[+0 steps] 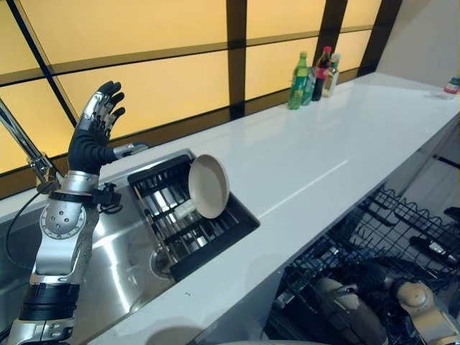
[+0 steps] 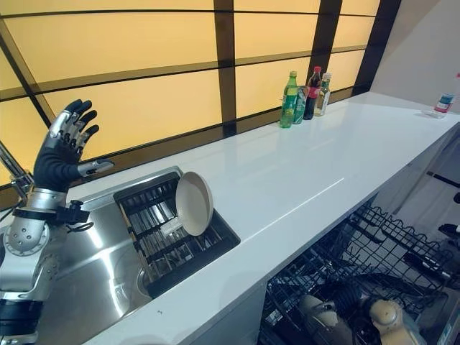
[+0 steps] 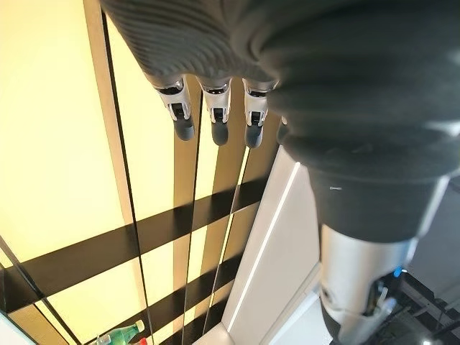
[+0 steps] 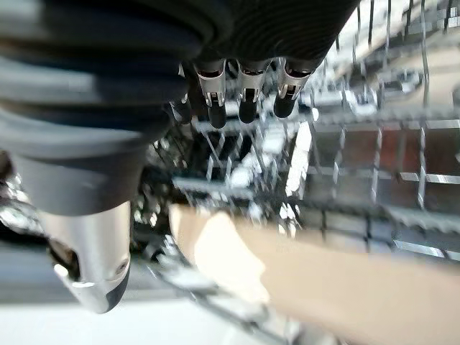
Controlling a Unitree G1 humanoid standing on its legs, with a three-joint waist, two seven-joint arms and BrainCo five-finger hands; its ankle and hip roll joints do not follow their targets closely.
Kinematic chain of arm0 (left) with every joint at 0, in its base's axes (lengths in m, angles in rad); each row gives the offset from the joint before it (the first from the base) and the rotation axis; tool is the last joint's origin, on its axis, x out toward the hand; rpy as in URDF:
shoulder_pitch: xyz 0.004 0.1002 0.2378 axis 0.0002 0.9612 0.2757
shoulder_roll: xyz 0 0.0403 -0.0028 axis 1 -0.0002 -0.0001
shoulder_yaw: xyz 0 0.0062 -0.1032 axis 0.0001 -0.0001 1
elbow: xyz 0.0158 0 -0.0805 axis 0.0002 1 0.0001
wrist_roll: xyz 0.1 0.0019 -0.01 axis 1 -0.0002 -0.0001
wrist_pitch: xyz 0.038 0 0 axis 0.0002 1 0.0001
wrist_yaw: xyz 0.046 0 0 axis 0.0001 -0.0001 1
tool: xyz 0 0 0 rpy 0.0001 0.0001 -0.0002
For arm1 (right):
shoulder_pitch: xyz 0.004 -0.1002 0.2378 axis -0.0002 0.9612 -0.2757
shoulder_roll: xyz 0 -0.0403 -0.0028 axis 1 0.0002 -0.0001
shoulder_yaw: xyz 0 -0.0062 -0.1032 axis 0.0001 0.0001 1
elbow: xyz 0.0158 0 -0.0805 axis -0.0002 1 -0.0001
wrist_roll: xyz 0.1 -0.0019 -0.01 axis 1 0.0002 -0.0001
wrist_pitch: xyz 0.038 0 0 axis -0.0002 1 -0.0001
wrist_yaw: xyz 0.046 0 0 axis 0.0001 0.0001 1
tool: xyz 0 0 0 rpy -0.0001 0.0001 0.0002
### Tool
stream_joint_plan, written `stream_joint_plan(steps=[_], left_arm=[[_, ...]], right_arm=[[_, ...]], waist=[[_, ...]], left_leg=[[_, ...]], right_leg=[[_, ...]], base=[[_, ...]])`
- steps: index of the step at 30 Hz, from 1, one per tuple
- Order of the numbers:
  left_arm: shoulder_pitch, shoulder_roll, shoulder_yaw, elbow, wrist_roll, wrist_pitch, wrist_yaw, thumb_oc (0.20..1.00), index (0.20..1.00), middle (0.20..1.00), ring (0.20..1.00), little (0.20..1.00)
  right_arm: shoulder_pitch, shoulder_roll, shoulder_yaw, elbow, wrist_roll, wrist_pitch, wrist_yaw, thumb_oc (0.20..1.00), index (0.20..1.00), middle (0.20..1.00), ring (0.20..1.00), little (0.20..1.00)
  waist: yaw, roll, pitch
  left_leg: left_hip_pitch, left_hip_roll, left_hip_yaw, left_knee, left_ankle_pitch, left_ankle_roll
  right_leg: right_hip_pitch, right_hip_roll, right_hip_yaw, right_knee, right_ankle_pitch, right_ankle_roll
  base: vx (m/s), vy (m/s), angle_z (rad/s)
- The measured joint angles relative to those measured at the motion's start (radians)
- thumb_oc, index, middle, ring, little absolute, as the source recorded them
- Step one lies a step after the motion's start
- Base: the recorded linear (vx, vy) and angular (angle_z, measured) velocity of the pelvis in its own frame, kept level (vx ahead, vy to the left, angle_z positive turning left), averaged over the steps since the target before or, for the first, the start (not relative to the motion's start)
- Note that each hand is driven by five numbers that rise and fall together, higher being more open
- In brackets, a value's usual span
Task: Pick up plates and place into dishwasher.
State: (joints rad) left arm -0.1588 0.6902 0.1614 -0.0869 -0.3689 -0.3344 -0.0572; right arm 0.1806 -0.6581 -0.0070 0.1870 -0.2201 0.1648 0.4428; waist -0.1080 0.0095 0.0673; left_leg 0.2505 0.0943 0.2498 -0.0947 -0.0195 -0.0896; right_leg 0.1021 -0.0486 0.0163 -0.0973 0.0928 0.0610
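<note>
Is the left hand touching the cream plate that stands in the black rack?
Apart. In the left eye view the left hand is raised above the sink, fingers spread, well clear of the plate standing in the rack.

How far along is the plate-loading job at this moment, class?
Done: cream dishes already sit in the open dishwasher rack. In hand: nothing in the left hand, raised open above the sink; the right hand hangs over the rack, its hold unclear. Left: one cream plate stands on edge in the black sink rack.
</note>
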Motion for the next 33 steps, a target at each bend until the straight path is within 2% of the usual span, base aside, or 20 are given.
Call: stream_joint_plan(steps=[7,11,14,16,17,18,19,20,21,22,23,24,25,26,28,29,32,33], left_arm=[[0.024,0.110,0.001,0.071,0.247,-0.104,0.084,1.000,1.000,1.000,1.000,1.000],[0.063,0.127,0.001,0.073,0.384,-0.161,0.146,1.000,1.000,1.000,1.000,1.000],[0.083,0.177,0.003,0.073,0.465,-0.182,0.206,1.000,1.000,1.000,1.000,1.000],[0.083,0.195,0.026,0.082,0.513,-0.196,0.251,1.000,1.000,1.000,1.000,1.000],[0.086,0.206,0.027,0.088,0.540,-0.203,0.276,1.000,1.000,1.000,1.000,1.000],[0.110,0.213,0.027,0.088,0.563,-0.210,0.295,1.000,1.000,1.000,1.000,1.000],[0.142,0.215,0.027,0.084,0.590,-0.212,0.312,1.000,1.000,1.000,1.000,1.000],[0.159,0.214,0.026,0.084,0.615,-0.213,0.318,1.000,1.000,1.000,1.000,1.000],[0.157,0.218,0.027,0.081,0.631,-0.214,0.321,1.000,1.000,1.000,1.000,1.000],[0.158,0.216,0.030,0.077,0.631,-0.214,0.327,1.000,1.000,1.000,1.000,1.000],[0.161,0.210,0.035,0.068,0.632,-0.212,0.333,1.000,1.000,1.000,1.000,1.000],[0.160,0.211,0.029,0.066,0.632,-0.212,0.336,1.000,1.000,1.000,1.000,1.000],[0.157,0.229,0.027,0.065,0.633,-0.213,0.337,1.000,1.000,1.000,1.000,1.000],[0.153,0.220,0.017,0.068,0.639,-0.209,0.343,1.000,1.000,1.000,1.000,1.000],[0.151,0.236,0.017,0.061,0.667,-0.202,0.343,1.000,1.000,1.000,1.000,1.000],[0.150,0.233,0.017,0.062,0.672,-0.201,0.343,1.000,1.000,1.000,1.000,1.000],[0.154,0.233,0.017,0.063,0.694,-0.199,0.358,1.000,1.000,1.000,1.000,1.000],[0.154,0.235,0.017,0.063,0.713,-0.197,0.373,1.000,1.000,1.000,1.000,1.000]], right_arm=[[-0.003,-0.037,-0.160,-0.172,0.069,-0.005,-0.046,1.000,1.000,1.000,1.000,1.000],[-0.004,-0.073,-0.183,-0.215,0.096,-0.013,-0.060,1.000,1.000,1.000,1.000,1.000],[-0.006,-0.089,-0.183,-0.248,0.131,-0.030,-0.060,1.000,1.000,1.000,1.000,1.000],[-0.036,-0.080,-0.181,-0.255,0.161,-0.051,-0.060,1.000,1.000,1.000,1.000,1.000],[-0.054,-0.079,-0.180,-0.256,0.176,-0.064,-0.060,1.000,1.000,1.000,1.000,1.000],[-0.074,-0.090,-0.178,-0.260,0.178,-0.072,-0.060,1.000,1.000,1.000,1.000,1.000],[-0.098,-0.103,-0.177,-0.262,0.186,-0.074,-0.063,1.000,1.000,1.000,1.000,1.000],[-0.122,-0.111,-0.179,-0.264,0.194,-0.074,-0.067,1.000,1.000,1.000,1.000,1.000],[-0.136,-0.119,-0.186,-0.274,0.199,-0.073,-0.072,1.000,1.000,1.000,1.000,1.000],[-0.137,-0.115,-0.187,-0.287,0.216,-0.072,-0.074,1.000,1.000,1.000,1.000,1.000],[-0.137,-0.109,-0.190,-0.290,0.225,-0.073,-0.073,1.000,1.000,1.000,1.000,1.000],[-0.121,-0.108,-0.191,-0.292,0.233,-0.073,-0.073,1.000,1.000,1.000,1.000,1.000],[-0.102,-0.106,-0.198,-0.294,0.234,-0.077,-0.073,1.000,1.000,1.000,1.000,1.000],[-0.095,-0.101,-0.220,-0.286,0.236,-0.079,-0.073,1.000,1.000,1.000,1.000,1.000],[-0.089,-0.101,-0.233,-0.289,0.247,-0.079,-0.072,1.000,1.000,1.000,1.000,1.000],[-0.085,-0.100,-0.233,-0.290,0.253,-0.079,-0.072,1.000,1.000,1.000,1.000,1.000],[-0.050,-0.100,-0.234,-0.294,0.272,-0.080,-0.067,1.000,1.000,1.000,1.000,1.000],[-0.049,-0.097,-0.231,-0.295,0.273,-0.080,-0.063,1.000,1.000,1.000,1.000,1.000]], waist=[[-0.024,0.007,0.002],[-0.043,0.019,0.008],[-0.038,0.014,0.013],[-0.014,-0.030,0.047],[-0.009,-0.061,0.066],[0.009,-0.069,0.071],[0.031,-0.061,0.070],[0.049,-0.041,0.075],[0.049,-0.004,0.079],[0.069,0.012,0.088],[0.081,0.040,0.100],[0.063,0.036,0.096],[0.049,-0.001,0.080],[0.036,0.009,0.081],[0.027,0.027,0.080],[0.012,0.031,0.080],[-0.014,0.041,0.075],[-0.013,0.041,0.074]], left_leg=[[0.002,0.008,0.024,0.001,-0.002,-0.004],[0.007,0.012,0.034,0.006,-0.002,-0.004],[0.000,0.018,0.037,0.049,-0.012,-0.023],[-0.044,0.015,-0.060,0.173,-0.015,-0.025],[-0.097,0.004,-0.141,0.251,-0.027,-0.015],[-0.104,-0.034,-0.233,0.240,-0.049,0.029],[-0.091,-0.081,-0.299,0.192,-0.071,0.067],[-0.072,-0.121,-0.336,0.144,-0.099,0.107],[-0.063,-0.139,-0.349,0.117,-0.109,0.133],[-0.067,-0.130,-0.329,0.095,-0.101,0.141],[-0.060,-0.096,-0.268,0.089,-0.072,0.120],[-0.049,-0.094,-0.248,0.074,-0.068,0.117],[-0.049,-0.121,-0.243,0.072,-0.067,0.102],[-0.055,-0.122,-0.261,0.076,-0.066,0.104],[-0.063,-0.125,-0.277,0.059,-0.054,0.110],[-0.068,-0.125,-0.272,0.054,-0.043,0.100],[-0.067,-0.124,-0.251,0.037,-0.042,0.102],[-0.064,-0.124,-0.248,0.033,-0.036,0.107]], right_leg=[[-0.009,0.013,0.023,0.000,0.003,-0.004],[-0.011,0.018,0.024,0.000,0.003,-0.006],[-0.021,0.027,0.034,0.012,-0.007,-0.029],[-0.043,0.023,0.086,0.060,-0.016,-0.042],[-0.055,0.018,0.143,0.075,-0.010,-0.051],[-0.084,0.022,0.183,0.090,0.001,-0.053],[-0.112,0.032,0.235,0.095,0.014,-0.049],[-0.140,0.045,0.262,0.099,0.014,-0.047],[-0.161,0.066,0.261,0.099,0.014,-0.045],[-0.167,0.073,0.243,0.105,0.005,-0.023],[-0.206,0.091,0.183,0.249,-0.022,-0.032],[-0.219,0.080,0.144,0.371,-0.073,-0.015],[-0.216,0.045,0.149,0.380,-0.170,-0.031],[-0.208,0.047,0.141,0.340,-0.151,-0.038],[-0.199,0.046,0.140,0.267,-0.098,-0.028],[-0.190,0.044,0.138,0.237,-0.067,-0.031],[-0.176,0.036,0.129,0.163,-0.035,-0.019],[-0.175,0.026,0.102,0.142,-0.023,-0.016]], base=[[-0.03,-0.078,-0.09],[-0.03,-0.120,-0.07],[-0.02,-0.092,-0.22],[0.00,0.056,-0.36],[-0.02,0.151,-0.59],[-0.04,0.173,-0.90],[-0.06,0.227,-1.22],[-0.12,0.237,-1.20],[-0.12,0.247,-1.18],[-0.14,0.290,-1.04],[-0.09,0.276,-0.91],[-0.09,0.279,-0.50],[-0.07,0.236,-0.30],[-0.07,0.216,-0.43],[-0.06,0.172,-0.53],[-0.07,0.132,-0.36],[-0.07,0.080,-0.31],[-0.08,0.039,-0.35]])
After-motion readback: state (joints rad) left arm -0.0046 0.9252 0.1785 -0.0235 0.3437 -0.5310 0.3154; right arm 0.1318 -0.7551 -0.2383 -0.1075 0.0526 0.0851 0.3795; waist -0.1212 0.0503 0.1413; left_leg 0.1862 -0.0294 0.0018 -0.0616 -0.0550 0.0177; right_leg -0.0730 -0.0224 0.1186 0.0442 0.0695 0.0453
